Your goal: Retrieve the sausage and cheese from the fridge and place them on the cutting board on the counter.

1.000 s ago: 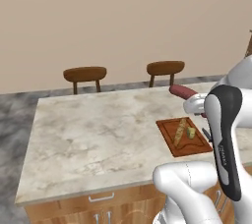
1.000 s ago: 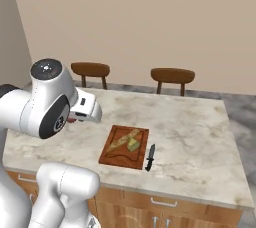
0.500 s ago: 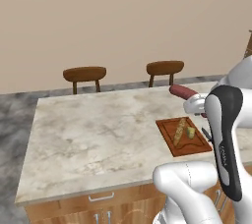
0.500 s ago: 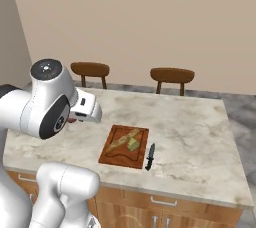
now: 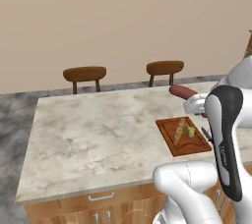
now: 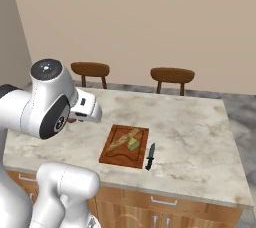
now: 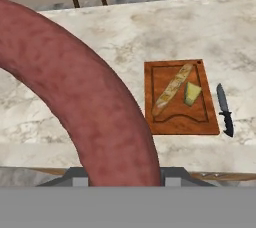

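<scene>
Jaws well apart, gripping sausage (image 7: pixel 85 102); held aloft, frame left of board (image 7: pixel 205 122), for carry. Wedge (image 7: pixel 192 93) already on board, bench centre.

The curved reddish-brown sausage (image 7: pixel 80 97) is cut off by the hand view's left edge, and the gripper's finger tips are visible on either side of it.
</scene>
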{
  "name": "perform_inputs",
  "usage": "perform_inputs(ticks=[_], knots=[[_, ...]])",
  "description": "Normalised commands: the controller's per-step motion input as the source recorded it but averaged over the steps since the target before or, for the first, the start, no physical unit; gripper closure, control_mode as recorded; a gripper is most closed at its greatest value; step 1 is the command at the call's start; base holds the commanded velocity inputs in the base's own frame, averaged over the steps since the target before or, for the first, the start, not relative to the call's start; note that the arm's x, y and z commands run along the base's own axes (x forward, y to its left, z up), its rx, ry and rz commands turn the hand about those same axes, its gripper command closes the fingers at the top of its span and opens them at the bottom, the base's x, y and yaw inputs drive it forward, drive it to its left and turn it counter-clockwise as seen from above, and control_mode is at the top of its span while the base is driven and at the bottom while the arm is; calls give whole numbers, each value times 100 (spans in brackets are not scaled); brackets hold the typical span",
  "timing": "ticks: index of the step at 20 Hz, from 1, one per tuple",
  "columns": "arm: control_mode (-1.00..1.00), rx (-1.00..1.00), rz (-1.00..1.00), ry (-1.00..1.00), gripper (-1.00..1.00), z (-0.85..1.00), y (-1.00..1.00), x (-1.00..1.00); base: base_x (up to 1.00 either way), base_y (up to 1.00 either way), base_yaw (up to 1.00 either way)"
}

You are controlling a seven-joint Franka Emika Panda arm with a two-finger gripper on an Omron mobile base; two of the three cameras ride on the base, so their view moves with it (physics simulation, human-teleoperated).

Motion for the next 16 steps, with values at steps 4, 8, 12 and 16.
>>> perform_inputs(ticks=[4, 8, 12, 16], knots=[[-100, 0, 0, 0, 100, 0, 0, 0, 0, 0, 0], [-100, 4, -4, 0, 100, -7, -19, -23, 0, 0, 0], [-100, 2, -18, 4, 100, -20, -44, -11, 0, 0, 0], [-100, 0, -6, 20, 100, -31, -45, 1, 0, 0, 0]])
